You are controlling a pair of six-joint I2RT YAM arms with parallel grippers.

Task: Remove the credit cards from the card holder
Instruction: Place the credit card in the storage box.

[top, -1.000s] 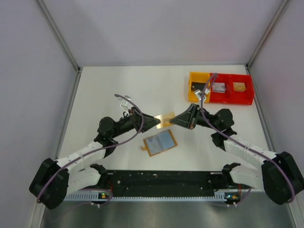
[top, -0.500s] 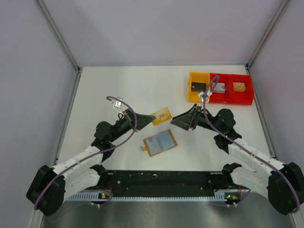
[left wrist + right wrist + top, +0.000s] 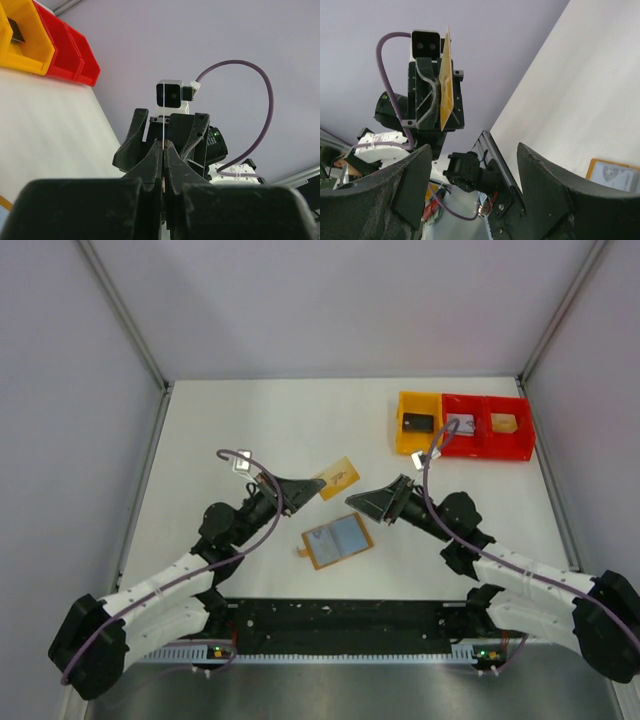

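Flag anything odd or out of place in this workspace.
A tan card is held above the table, pinched in the shut left claw. The card holder lies open and askew, a small tan tab poking from its left side. The right claw stands open and empty. Nothing spilled or damaged.

White arm links, black joints, purple cables; black left pincer, right pincer.

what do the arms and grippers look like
The left arm and right arm have white links with black joints and bases. A purple cable loops along each to a small white camera. The left gripper and right gripper are black tapered wedges.
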